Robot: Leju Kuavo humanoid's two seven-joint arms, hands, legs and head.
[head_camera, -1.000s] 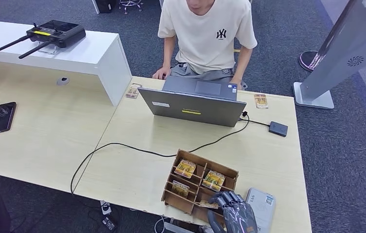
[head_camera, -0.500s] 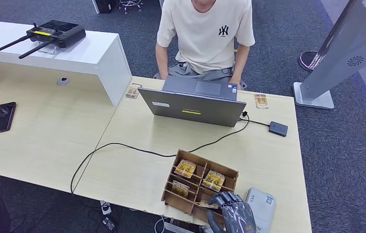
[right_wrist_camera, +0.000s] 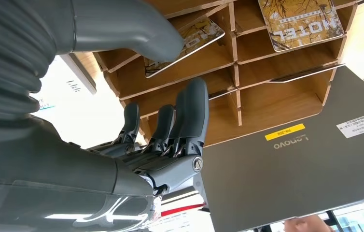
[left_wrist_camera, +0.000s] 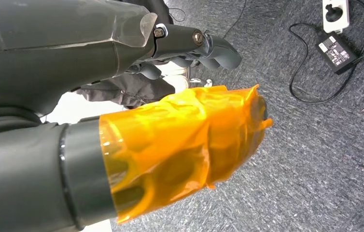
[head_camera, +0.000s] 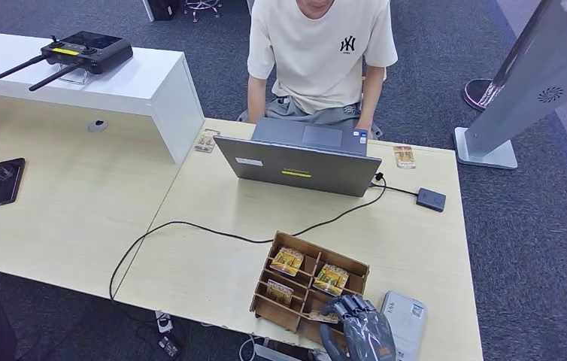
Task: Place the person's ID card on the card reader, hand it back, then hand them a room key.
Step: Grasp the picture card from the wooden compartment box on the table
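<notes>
Right hand (head_camera: 361, 325), dark grey and many-fingered, reaches over the near right corner of the brown wooden compartment tray (head_camera: 265, 298), fingers pointing away from the robot toward the laptop. In the right wrist view the thick grey thumb (right_wrist_camera: 136, 29) lies against a yellow-patterned hotel room key card (right_wrist_camera: 189, 41) that leans tilted in a near compartment, while the darker fingers (right_wrist_camera: 189, 121) rest side by side on a wooden divider; whether the card is actually pinched cannot be told. A second key card (right_wrist_camera: 303, 19) lies flat in a neighbouring compartment, its printed word "HOTEL" seen upside down. The head view shows further key cards in the far compartments, one at the left (head_camera: 286, 261) and one at the right (head_camera: 331, 279).

Left hand (left_wrist_camera: 189, 48) hangs over the grey carpet, fingers extended with nothing in them; its thumb is wrapped in orange film.

A grey open laptop (head_camera: 299, 165), marked "Lenovo" with a yellow sticker, stands between the tray and a seated person in a cream shirt (head_camera: 318, 53). A small black card reader (head_camera: 431, 199) lies near the table's right edge, cabled to the laptop. A whitish flat box lies just beside the right hand.
</notes>
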